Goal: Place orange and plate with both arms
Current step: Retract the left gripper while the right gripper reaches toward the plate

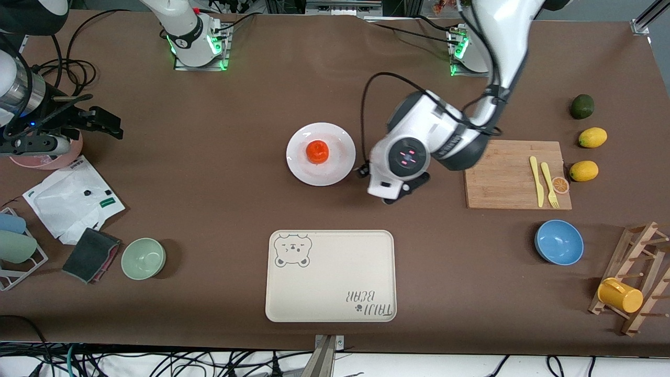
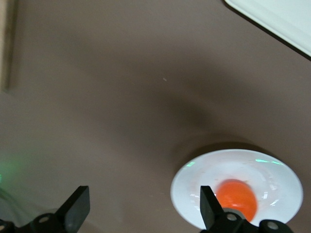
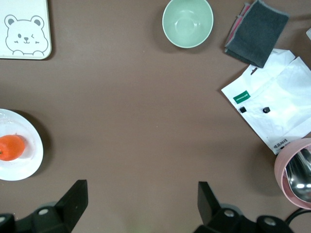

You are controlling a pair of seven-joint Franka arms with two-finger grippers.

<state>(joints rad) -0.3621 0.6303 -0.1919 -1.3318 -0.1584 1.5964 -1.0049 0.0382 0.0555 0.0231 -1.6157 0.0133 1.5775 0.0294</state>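
Observation:
The reddish-orange orange [image 1: 317,151] lies in the middle of the round white plate [image 1: 335,170], near the table's centre. My left gripper [image 1: 390,180] hovers well above bare table beside the plate, toward the left arm's end, open and empty. In the left wrist view the left gripper [image 2: 143,194] frames brown table, and one of its fingers [image 2: 210,208] overlaps the plate [image 2: 194,187] and the orange [image 2: 238,196]. My right gripper [image 1: 97,118] waits open at the right arm's end of the table. The right wrist view shows the right gripper [image 3: 142,188] empty, with the plate [image 3: 29,160] and the orange [image 3: 10,147] at the picture's edge.
A cream bear-print tray [image 1: 331,275] lies nearer the front camera than the plate. A wooden cutting board [image 1: 502,175] with yellow cutlery, two lemons [image 1: 583,170] and a blue bowl [image 1: 559,242] sit toward the left arm's end. A green bowl [image 1: 143,257], a grey cloth [image 1: 90,255] and a white bag [image 1: 73,199] lie toward the right arm's end.

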